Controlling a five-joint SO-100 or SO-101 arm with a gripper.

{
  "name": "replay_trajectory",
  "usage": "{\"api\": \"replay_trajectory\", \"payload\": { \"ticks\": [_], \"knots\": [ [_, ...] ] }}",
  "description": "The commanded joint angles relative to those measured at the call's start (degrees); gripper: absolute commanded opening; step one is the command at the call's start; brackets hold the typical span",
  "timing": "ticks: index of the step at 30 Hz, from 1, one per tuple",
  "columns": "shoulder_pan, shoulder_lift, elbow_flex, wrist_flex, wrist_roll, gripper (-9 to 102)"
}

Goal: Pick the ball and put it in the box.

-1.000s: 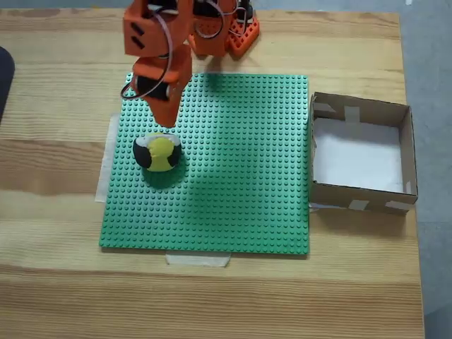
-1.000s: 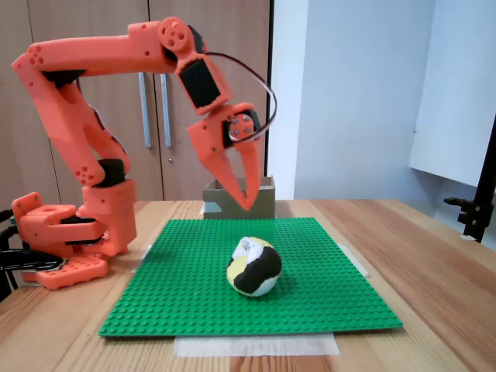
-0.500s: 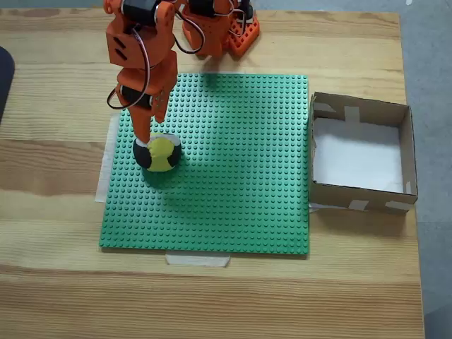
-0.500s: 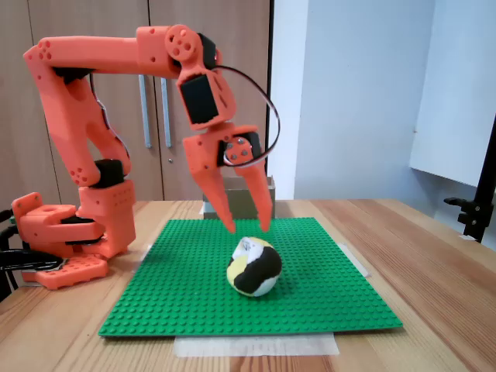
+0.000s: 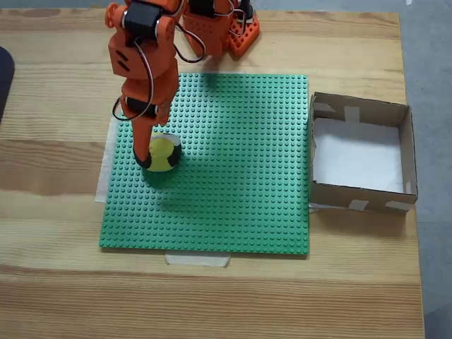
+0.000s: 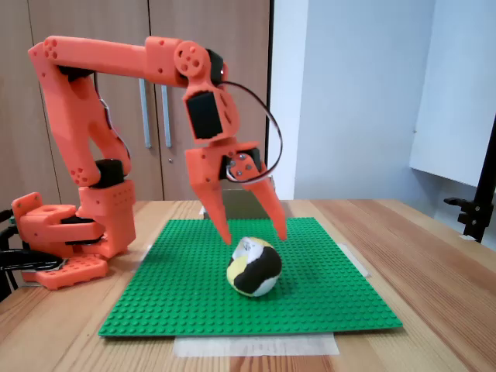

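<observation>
The ball [image 5: 166, 153] [image 6: 254, 267], patched yellow, black and white, rests on the left part of the green studded baseplate [image 5: 233, 183] [image 6: 186, 302]. My orange gripper [image 5: 145, 150] [image 6: 254, 235] hangs open just over it. In the side fixed view its two fingertips stand spread to either side of the ball's top, and I cannot tell whether they touch it. Nothing is held between the fingers. The box [image 5: 361, 152], brown cardboard with a white floor and pale tape strips, sits off the baseplate's right edge in the top-down fixed view.
The arm's orange base [image 5: 226, 28] [image 6: 66, 240] stands at the back of the wooden table [image 5: 212, 296]. Tape strips hold the baseplate down. The table's right edge runs just past the box. A dark stand [image 6: 477, 201] rises at the right in the side view.
The gripper has come down from above and behind the ball to just over it, and its fingers have spread from shut to part open. The ball and box have not moved.
</observation>
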Motion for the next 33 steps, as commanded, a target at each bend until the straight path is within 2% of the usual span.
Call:
{"api": "replay_trajectory", "payload": {
  "ticks": [1, 14, 33],
  "knots": [
    [-0.79, -0.88, -1.32, -1.49, 0.35, 37],
    [-1.23, -3.96, 0.88, -6.77, -0.09, 35],
    [-0.18, -2.02, 6.68, -15.38, -0.7, 27]
  ]
}}
